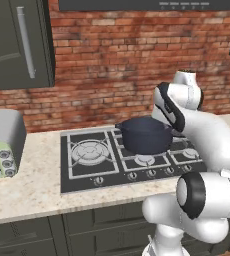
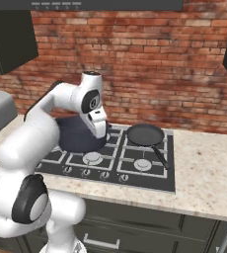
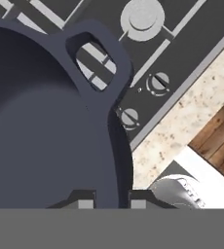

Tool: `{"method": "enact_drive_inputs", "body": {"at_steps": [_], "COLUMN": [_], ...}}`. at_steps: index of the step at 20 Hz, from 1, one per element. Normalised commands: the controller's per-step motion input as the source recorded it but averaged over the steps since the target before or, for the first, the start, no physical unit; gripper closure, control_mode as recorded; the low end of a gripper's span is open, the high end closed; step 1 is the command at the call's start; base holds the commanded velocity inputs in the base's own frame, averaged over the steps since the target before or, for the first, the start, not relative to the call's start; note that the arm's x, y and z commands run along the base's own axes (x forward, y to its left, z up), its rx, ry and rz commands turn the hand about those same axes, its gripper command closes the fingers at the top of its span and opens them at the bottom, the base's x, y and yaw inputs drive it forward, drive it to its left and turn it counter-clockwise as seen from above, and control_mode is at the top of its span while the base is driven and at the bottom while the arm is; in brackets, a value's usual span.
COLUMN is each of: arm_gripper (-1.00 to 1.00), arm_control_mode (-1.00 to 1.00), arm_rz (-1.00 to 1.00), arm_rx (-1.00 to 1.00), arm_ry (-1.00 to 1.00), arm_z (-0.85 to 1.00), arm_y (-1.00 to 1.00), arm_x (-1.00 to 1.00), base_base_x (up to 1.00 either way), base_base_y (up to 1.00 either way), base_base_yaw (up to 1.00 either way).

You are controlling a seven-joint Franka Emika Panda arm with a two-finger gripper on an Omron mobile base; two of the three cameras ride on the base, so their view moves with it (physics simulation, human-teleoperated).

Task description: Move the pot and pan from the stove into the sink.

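Observation:
The dark blue-grey pot (image 1: 144, 136) (image 2: 75, 137) stands on the black stove (image 1: 87, 172) (image 2: 135, 173), over its middle burners. In the hand view the pot (image 3: 46, 121) lies close below, one loop handle pointing toward the knobs. My gripper (image 3: 111, 203) is open at the pot's rim, one fingertip inside the wall and one outside. The shallow black pan (image 2: 145, 134) rests on the back right burner, its long handle pointing to the front right. The sink is out of view.
A grey toaster oven (image 1: 2, 145) sits on the speckled counter (image 1: 32, 185) left of the stove. More bare counter (image 2: 204, 173) lies right of the stove. A brick wall (image 2: 150, 64) runs behind, with dark upper cabinets (image 1: 17, 40) at the left.

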Motion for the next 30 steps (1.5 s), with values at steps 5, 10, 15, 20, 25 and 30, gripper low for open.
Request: {"method": "enact_drive_inputs", "body": {"at_steps": [5,10,15,20,25,30], "arm_gripper": [1.00,1.00,1.00,1.00,1.00,1.00], "arm_control_mode": [-1.00,-1.00,-1.00,-1.00,-1.00,-1.00], "arm_rz": [0.04,0.08,0.14,0.11,0.09,0.01], "arm_rx": [0.01,0.00,0.00,0.00,0.00,0.00], "arm_ry": [0.00,-0.01,-0.07,-0.37,-0.50,-0.07], "arm_z": [0.75,0.61,0.28,0.02,0.00,0.00], "arm_y": [0.00,0.00,0.00,0.00,-0.09,-0.01], "arm_x": [-0.74,-0.92,-0.86,-0.60,-0.46,-0.07], "base_base_x": [0.00,0.00,0.00,0.00,0.00,0.00], "base_base_y": [0.00,0.00,0.00,0.00,0.00,0.00], "base_base_yaw": [0.00,0.00,0.00,0.00,0.00,0.00]}}
